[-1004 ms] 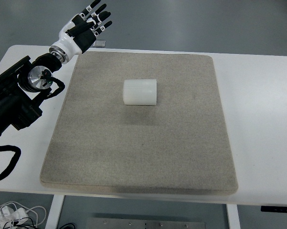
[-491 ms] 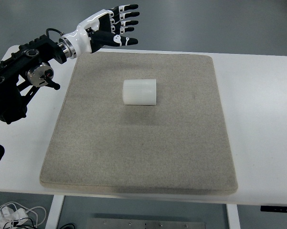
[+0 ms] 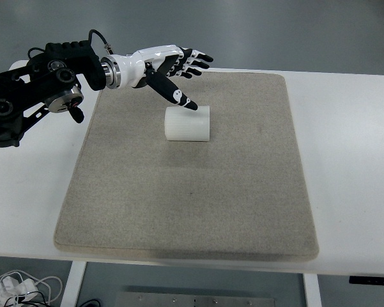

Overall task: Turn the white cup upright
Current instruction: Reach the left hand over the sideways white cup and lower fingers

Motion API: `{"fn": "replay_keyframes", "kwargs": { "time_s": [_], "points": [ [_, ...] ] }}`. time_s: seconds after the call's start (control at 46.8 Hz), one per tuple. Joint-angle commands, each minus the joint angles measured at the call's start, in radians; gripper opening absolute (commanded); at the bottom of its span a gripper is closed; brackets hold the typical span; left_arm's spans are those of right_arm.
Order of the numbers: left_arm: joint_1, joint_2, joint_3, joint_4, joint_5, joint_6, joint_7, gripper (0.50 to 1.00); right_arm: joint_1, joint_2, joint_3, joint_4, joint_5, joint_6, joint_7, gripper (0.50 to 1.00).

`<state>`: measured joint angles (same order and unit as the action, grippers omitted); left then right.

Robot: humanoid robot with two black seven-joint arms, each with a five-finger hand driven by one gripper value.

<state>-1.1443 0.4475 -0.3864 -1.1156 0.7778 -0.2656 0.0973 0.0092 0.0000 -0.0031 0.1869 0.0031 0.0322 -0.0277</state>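
White cup [image 3: 187,123] sideways, axis left-right

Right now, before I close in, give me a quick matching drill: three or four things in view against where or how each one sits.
Things:
1. white cup
2. left hand
3. beige mat
4. white table

States:
A. fingers spread, holding nothing, at the mat's far edge
B. lying on its side
C. flat under the cup
D. bare surface showing around the mat

Pairs: 1-B, 2-A, 3-C, 4-D
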Motion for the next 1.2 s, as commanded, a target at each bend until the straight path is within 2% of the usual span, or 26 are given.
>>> {"fn": "replay_keyframes", "kwargs": {
  "time_s": [0.0,0.085,0.192,0.235,0.534,0.769,1.175],
  "points": [
    [-0.006,-0.001,0.018,-0.003,0.083,-0.006,0.002,0.960,0.000,0.000,0.000,0.000,0.000,0.000,0.000,0.952],
    [-0.006,-0.003,0.018,-0.012,0.169,-0.006,0.002,0.954,0.000,0.000,0.000,0.000,0.000,0.000,0.000,0.952],
    [-0.005,-0.009,0.021,-0.009,0.235,-0.007,0.007,0.913,0.000,0.000,0.000,0.000,0.000,0.000,0.000,0.952],
    [-0.003,-0.010,0.024,-0.006,0.245,-0.009,0.010,0.913,0.000,0.000,0.000,0.000,0.000,0.000,0.000,0.952],
    [-0.009,-0.018,0.073,0.028,0.330,-0.009,0.010,0.939,0.000,0.000,0.000,0.000,0.000,0.000,0.000,0.952],
    [-0.025,-0.078,0.077,0.086,0.350,-0.009,0.012,0.958,0.000,0.000,0.000,0.000,0.000,0.000,0.000,0.952],
    [-0.071,-0.156,0.139,0.174,0.359,-0.024,0.007,0.960,-0.001,0.000,0.000,0.000,0.000,0.000,0.000,0.952]
  ]
}}
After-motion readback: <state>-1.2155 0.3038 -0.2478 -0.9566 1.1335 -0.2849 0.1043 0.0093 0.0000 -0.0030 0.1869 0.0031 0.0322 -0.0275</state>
